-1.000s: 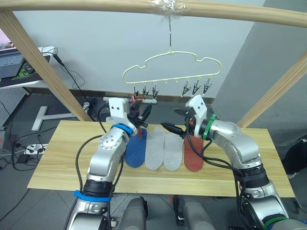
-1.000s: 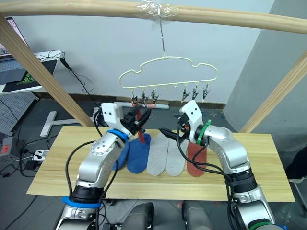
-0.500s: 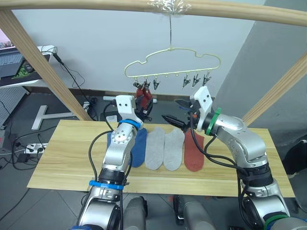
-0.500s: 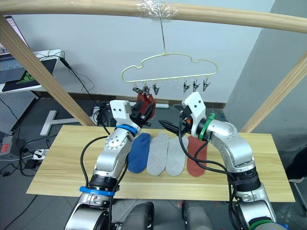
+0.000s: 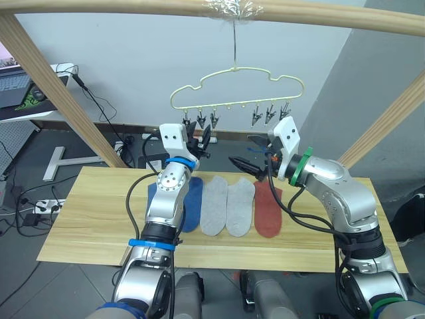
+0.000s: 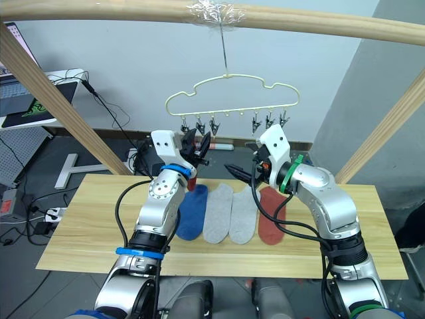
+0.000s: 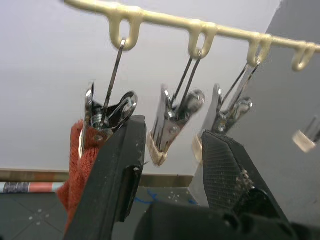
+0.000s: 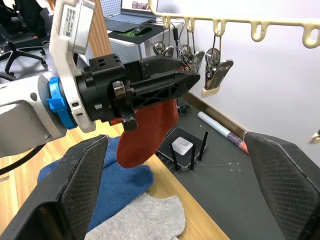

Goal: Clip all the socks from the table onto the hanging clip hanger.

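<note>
The cream clip hanger (image 5: 236, 86) hangs by its hook from the wooden beam. A rust red sock (image 7: 80, 155) is caught in its leftmost clip (image 7: 102, 117) and droops behind my left gripper (image 5: 197, 138), as the right wrist view shows (image 8: 150, 130). That gripper is open, its fingers (image 7: 115, 170) either side of the second clip (image 7: 170, 125). My right gripper (image 5: 243, 164) is open and empty, just right of the left one, below the clips. On the table (image 5: 86, 226) lie two blue socks (image 5: 192, 206), two grey socks (image 5: 214, 207) and a red sock (image 5: 268, 209).
Thick wooden frame posts (image 5: 60, 93) slant up at both sides, with the beam (image 5: 133, 8) overhead. Three free clips (image 5: 269, 114) hang on the hanger's right half. A white desk with a laptop (image 5: 16, 90) stands far left. Cables lie on the floor behind the table.
My left gripper has moved in front of the red sock, which now hangs from the leftmost clip. The right gripper shifted slightly up and right.
</note>
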